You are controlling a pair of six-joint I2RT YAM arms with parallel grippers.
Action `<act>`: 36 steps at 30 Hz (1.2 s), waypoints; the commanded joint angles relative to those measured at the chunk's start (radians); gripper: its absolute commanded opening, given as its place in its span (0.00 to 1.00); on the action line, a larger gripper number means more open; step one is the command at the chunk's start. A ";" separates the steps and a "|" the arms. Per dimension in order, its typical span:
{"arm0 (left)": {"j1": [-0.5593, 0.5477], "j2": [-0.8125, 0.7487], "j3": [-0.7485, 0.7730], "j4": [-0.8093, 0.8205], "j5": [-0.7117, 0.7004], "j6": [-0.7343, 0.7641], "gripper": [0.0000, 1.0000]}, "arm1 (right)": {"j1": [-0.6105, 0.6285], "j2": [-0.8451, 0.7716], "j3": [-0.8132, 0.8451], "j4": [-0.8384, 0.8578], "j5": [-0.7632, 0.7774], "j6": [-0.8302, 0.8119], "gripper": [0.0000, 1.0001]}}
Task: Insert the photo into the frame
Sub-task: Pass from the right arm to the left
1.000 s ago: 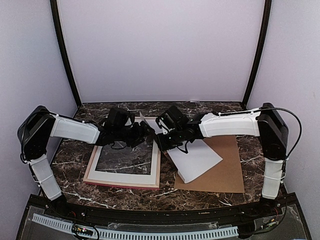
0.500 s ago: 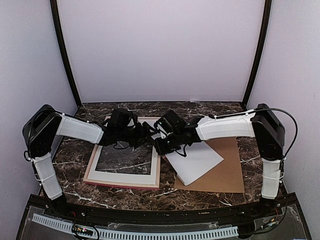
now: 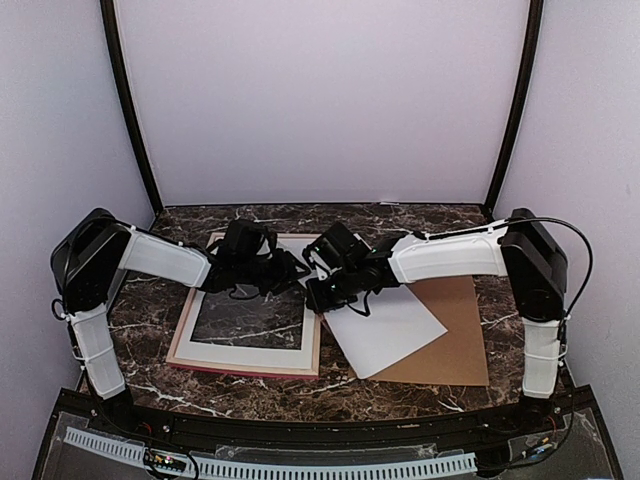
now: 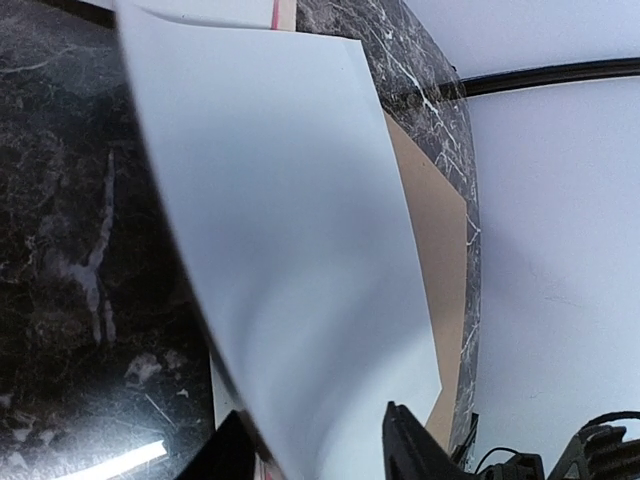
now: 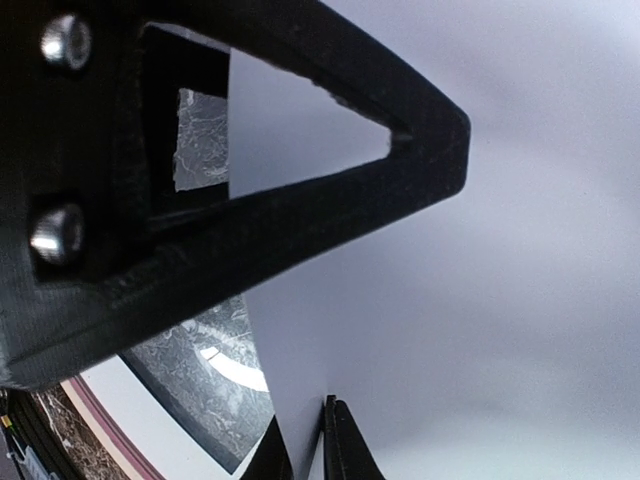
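White-backed photo (image 3: pixel 385 330) clamped in the right gripper (image 5: pixel 320 445); left gripper (image 4: pixel 315 455) gapes alongside, frame (image 3: pixel 240 369) on the bench (image 3: pixel 400 215) beneath.

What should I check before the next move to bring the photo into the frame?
1. Right hand grips the photo: ok, its fingers look closed on the sheet's edge.
2. Left hand grips the photo: not ok, its fingers stand apart around the sheet.
3. Photo over the frame: not ok, it lies mostly over the brown backing panel.
4. Frame flat on the table: ok.
5. Printed side down: cannot tell, only the white back shows.
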 commanded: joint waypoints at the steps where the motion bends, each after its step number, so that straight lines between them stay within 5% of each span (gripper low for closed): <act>1: 0.005 -0.010 0.011 0.030 0.008 0.020 0.39 | 0.013 -0.003 0.013 0.045 -0.036 0.007 0.13; 13: 0.035 -0.002 0.010 0.032 0.045 0.058 0.06 | 0.013 -0.069 -0.018 0.040 -0.058 -0.013 0.37; 21: 0.085 -0.003 0.083 -0.070 0.174 0.153 0.00 | 0.012 -0.227 -0.084 0.028 -0.111 -0.039 0.84; 29: 0.180 -0.031 0.206 -0.313 0.398 0.336 0.00 | -0.027 -0.396 -0.168 -0.037 -0.035 -0.076 0.87; 36: 0.271 -0.052 0.420 -0.866 0.370 0.718 0.00 | -0.146 -0.467 -0.282 -0.062 0.010 -0.107 0.87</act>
